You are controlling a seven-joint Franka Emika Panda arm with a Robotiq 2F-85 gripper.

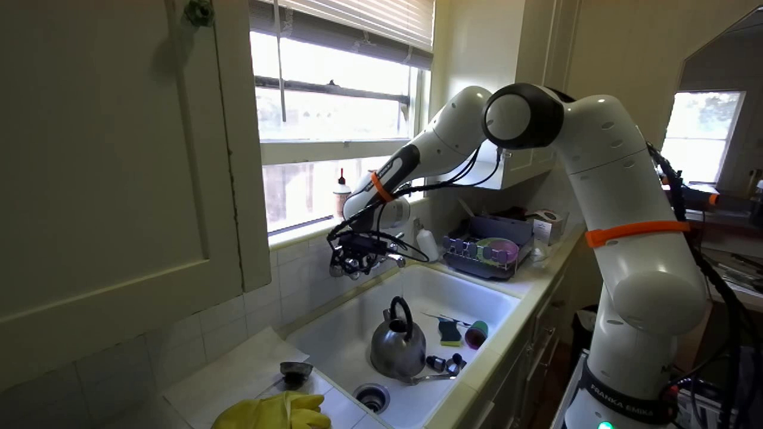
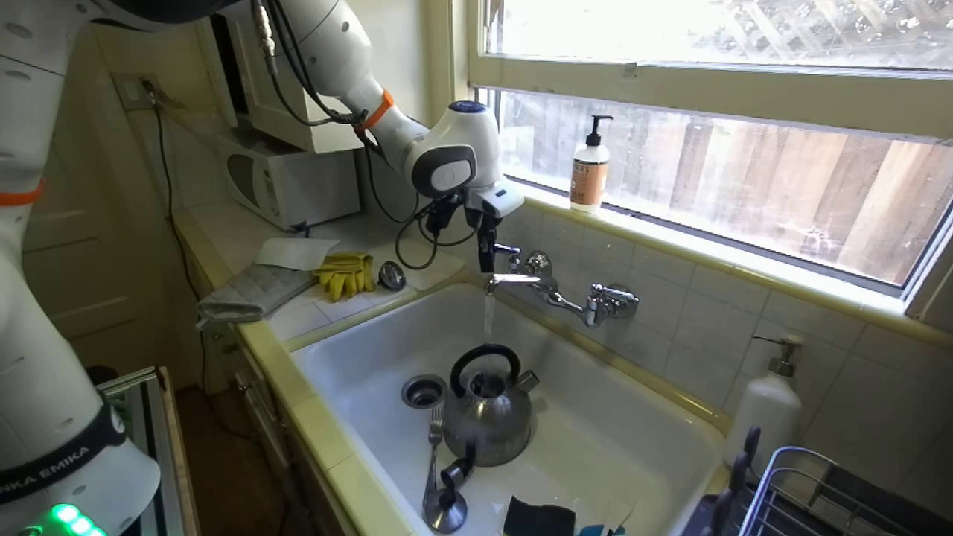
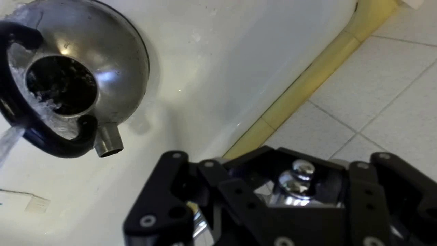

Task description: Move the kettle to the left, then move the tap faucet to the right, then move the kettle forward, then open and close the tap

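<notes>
The shiny grey kettle [image 1: 393,354] stands upright in the white sink in both exterior views, its dark arched handle raised and its top opening uncovered. In the wrist view, water splashes over the kettle [image 3: 116,75] at its handle and opening. That stream falls from the spout of the chrome tap faucet [image 2: 517,280] on the tiled wall. Above the spout, my gripper [image 2: 486,262] points down beside one of the tap's knobs. Seen from the wrist, the gripper [image 3: 276,149] has its fingertips together, with a chrome knob [image 3: 295,182] visible through the gap between its bent fingers.
Beside the kettle lie a fork [image 2: 435,428], small dark and metal items [image 2: 447,510], a sponge [image 1: 450,331] and a cup [image 1: 477,335]. Yellow gloves [image 2: 345,274] rest on the counter. A soap dispenser [image 2: 767,409] stands by the dish rack [image 1: 477,262]; a bottle [image 2: 589,180] is on the sill.
</notes>
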